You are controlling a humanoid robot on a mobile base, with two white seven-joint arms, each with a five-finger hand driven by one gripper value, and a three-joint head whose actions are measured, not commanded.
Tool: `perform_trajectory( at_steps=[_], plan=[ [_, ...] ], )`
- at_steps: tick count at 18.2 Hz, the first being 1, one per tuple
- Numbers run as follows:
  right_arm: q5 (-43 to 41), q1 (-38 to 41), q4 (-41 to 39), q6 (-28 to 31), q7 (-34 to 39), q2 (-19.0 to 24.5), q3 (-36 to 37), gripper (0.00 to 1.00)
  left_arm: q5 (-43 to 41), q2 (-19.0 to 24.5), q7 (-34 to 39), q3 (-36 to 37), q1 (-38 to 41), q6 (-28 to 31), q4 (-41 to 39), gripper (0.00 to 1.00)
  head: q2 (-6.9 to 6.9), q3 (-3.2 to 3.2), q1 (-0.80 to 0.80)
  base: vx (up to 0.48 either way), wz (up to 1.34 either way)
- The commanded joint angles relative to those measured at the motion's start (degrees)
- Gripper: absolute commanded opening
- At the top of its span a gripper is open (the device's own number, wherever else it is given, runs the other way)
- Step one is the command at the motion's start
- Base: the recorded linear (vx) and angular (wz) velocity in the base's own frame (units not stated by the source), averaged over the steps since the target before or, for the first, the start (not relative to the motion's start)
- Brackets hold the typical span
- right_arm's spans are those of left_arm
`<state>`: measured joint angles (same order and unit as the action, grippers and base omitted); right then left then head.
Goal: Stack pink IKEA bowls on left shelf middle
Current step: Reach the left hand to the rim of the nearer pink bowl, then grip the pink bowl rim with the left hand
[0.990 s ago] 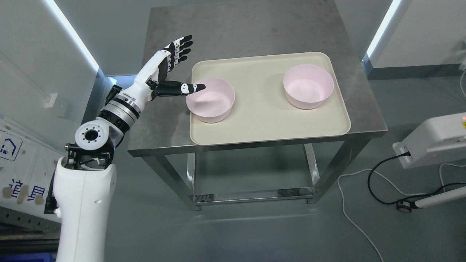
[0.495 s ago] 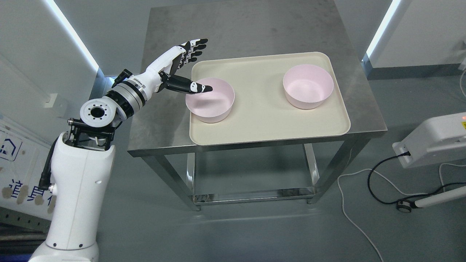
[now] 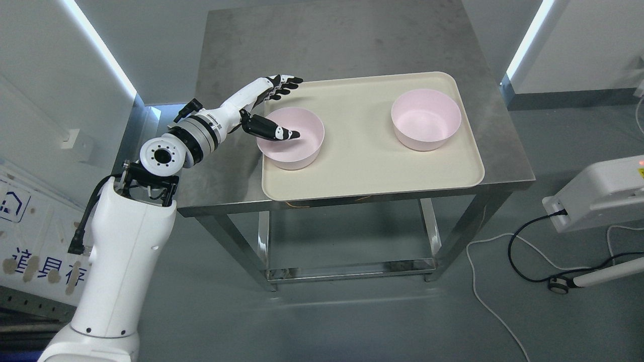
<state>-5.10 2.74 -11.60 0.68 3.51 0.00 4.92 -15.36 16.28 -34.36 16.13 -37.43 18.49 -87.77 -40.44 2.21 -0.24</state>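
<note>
the left hand [image 3: 269,108] is spread wide and holds nothing. its thumb [image 3: 276,132] dips inside the near pink bowl [image 3: 292,138], over the left part of the rim, while the four fingers [image 3: 284,83] reach past the outside of the bowl's far-left wall. so the rim sits between thumb and fingers, but i can't tell whether either side touches it yet.

that bowl stands on the left half of a cream tray [image 3: 372,171]. the second pink bowl [image 3: 426,119] stands well apart on the tray's right half, upright and empty. the tray lies on a steel table [image 3: 332,40]. no shelf shows from where i stand, and the right arm is out of sight.

the step looks like a pinch on the bowl's wall. to do it well, i'd say the fingers should come down against the outside of the wall, opposite the thumb, before anything closes. the wall is thin and smooth, so a shallow pinch near the lip could let it tilt or slip. a deeper hold seems safer. the bowl may also slide on the tray if one side presses first, so both sides should meet together, then lift straight up.
</note>
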Motion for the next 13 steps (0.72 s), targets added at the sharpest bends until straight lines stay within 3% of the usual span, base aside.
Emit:
perform_trajectory(
  at_steps=[1, 8, 13],
  plan=[
    [0.0, 0.0, 0.0, 0.0, 0.0, -1.0, 0.0, 1.00, -3.7, -0.6, -0.3, 3.3, -0.6, -2.5, 4.7, 0.61, 0.00, 0.00, 0.00, 0.000, 0.00],
    [0.0, 0.0, 0.0, 0.0, 0.0, -1.0, 0.0, 1.00, -10.0, -1.2, -0.4, 3.4, -0.9, -9.5, 7.3, 0.47, 0.00, 0.00, 0.00, 0.000, 0.00],
    [0.0, 0.1, 0.0, 0.0, 0.0, -1.0, 0.0, 1.00, -13.0, -2.1, -0.4, 1.5, -0.9, -20.7, 10.3, 0.14, 0.00, 0.00, 0.00, 0.000, 0.00]
  ],
)
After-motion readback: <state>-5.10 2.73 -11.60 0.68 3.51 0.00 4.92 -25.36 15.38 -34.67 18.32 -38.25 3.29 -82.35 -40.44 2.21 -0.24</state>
